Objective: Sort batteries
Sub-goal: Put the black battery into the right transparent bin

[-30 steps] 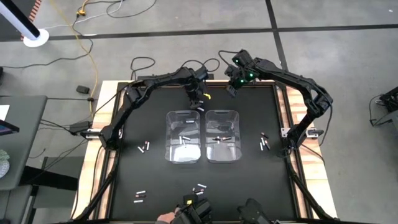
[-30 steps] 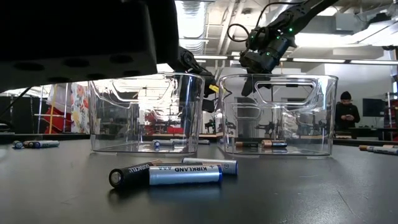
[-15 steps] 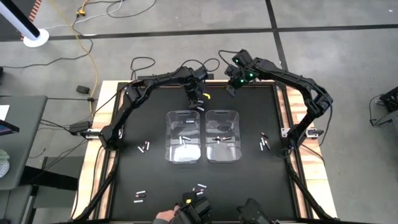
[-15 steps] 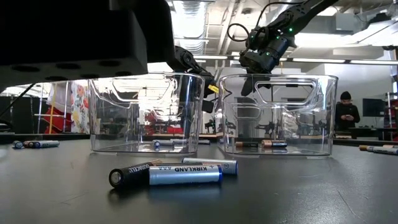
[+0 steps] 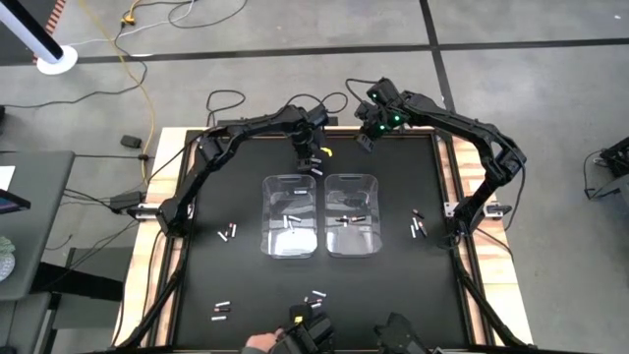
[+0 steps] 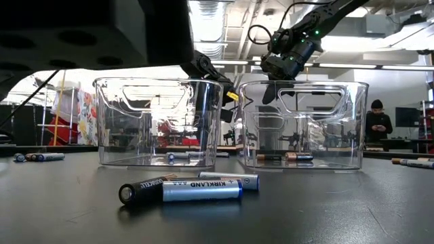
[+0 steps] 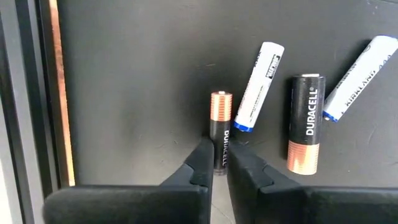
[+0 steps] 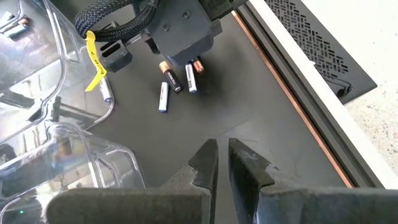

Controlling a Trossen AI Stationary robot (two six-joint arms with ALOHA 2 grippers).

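My left gripper is down at the table's far edge, behind the left clear bin, shut on a black battery with a copper end. Beside this battery lie a white one, a second black-and-copper one and another white one. My right gripper hangs above the far edge behind the right clear bin. A narrow gap shows between its fingers, with nothing in it. Both bins hold a few batteries. My left gripper pinches the battery's black end between its two fingers, one on each long side. The fingers point down at the table and lie across the battery. The battery lies flat on the black tabletop, and its copper end points away from the fingers.
Loose batteries lie left of the bins, right of them and near the front edge. A person's hand and a dark object are at the near edge. That dark object fills the top left of the low view.
The dark object close in front of the low camera has shifted, and more of the left bin's rim shows now. Both arms stay in place in the high view.
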